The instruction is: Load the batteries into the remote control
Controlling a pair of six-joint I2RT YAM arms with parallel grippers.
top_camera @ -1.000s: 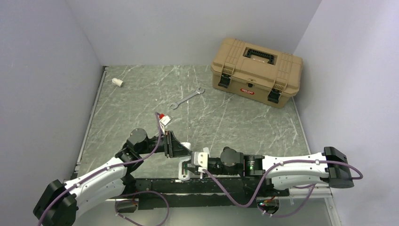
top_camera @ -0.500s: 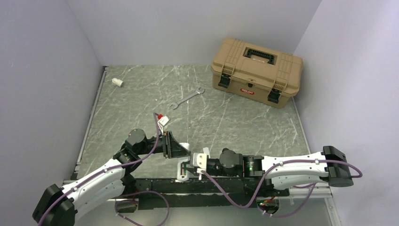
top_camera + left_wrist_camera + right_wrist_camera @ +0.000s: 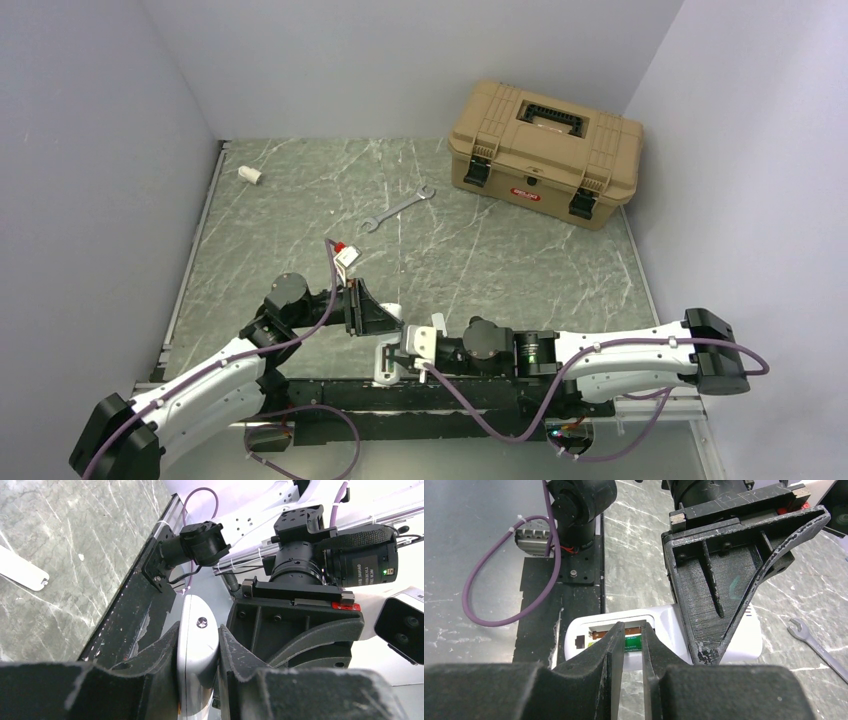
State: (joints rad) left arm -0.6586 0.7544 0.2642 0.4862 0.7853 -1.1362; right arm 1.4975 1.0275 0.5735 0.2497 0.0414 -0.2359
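Note:
The white remote control (image 3: 384, 366) hangs well above the table's near edge, its recess (image 3: 604, 625) facing my right wrist camera. My left gripper (image 3: 392, 322) is shut on the remote's far part (image 3: 197, 645), one black finger (image 3: 714, 580) lying across it. A green battery (image 3: 632, 643) lies lengthwise in the recess. My right gripper (image 3: 634, 628) points into the recess with its fingers a narrow gap apart. Its tips are at the battery, and nothing sits between the fingers. The dark blue-purple battery is out of view.
A tan toolbox (image 3: 545, 150) stands at the back right. A metal wrench (image 3: 397, 208) lies mid-table and a short white tube stub (image 3: 249, 175) at the back left. A loose white flat piece (image 3: 22, 572) lies on the marble. The black base rail (image 3: 330, 395) runs under the remote.
Both grippers and the remote have drifted slightly left and toward the near edge. The left grip is unchanged; the right fingers stay narrowly apart.

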